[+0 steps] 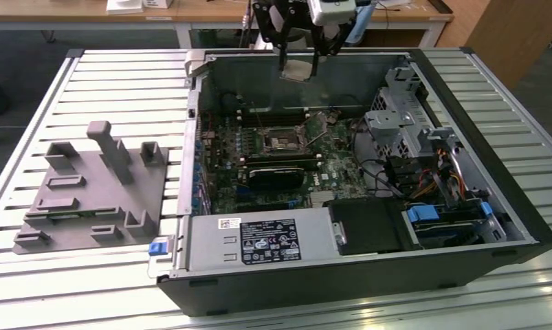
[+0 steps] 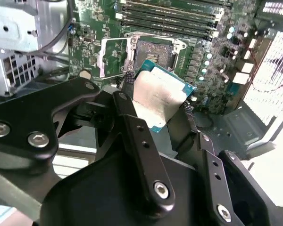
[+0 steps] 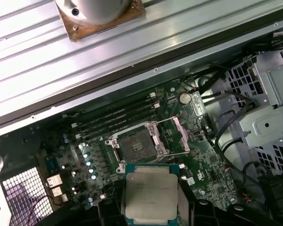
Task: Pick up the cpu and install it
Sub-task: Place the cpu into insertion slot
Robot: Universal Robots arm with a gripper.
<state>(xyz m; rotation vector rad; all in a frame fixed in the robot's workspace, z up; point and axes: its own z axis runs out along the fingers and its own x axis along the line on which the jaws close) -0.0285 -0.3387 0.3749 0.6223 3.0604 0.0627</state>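
Between the two black fingers [image 2: 132, 122] of the claw [image 2: 158, 94] sits the cpu [image 2: 158, 101], a thin flat square chip with a pale silvery metal top and a blue-green rim. The claw is closed narrow on it, pinching two opposite edges, and the chip is carried in the air, touching nothing else.

Below the claw lies the green motherboard [image 3: 212, 174], and on it the dark square socket [image 3: 137, 146] with its silvery metal frame [image 3: 179, 134] swung open to one side. In both wrist views the chip's edge shows close to the socket but does not cover it, and the two are apart. Beyond the socket from the claw run long black memory slots [image 3: 118, 117], side by side.

In the exterior view the claw [image 1: 299, 67] hangs high over the open black desktop computer case [image 1: 495, 137], near its far wall, with the cpu [image 1: 297, 69] level with the case's rim and the socket [image 1: 283, 143] well beneath it. Off to the exterior view's right of the claw stands a grey perforated metal drive cage [image 1: 395, 124]. Well away from the claw, to the exterior view's left and outside the case, a large grey plastic fixture [image 1: 88, 192] with upright posts rests on the slatted metal table [image 1: 119, 69]
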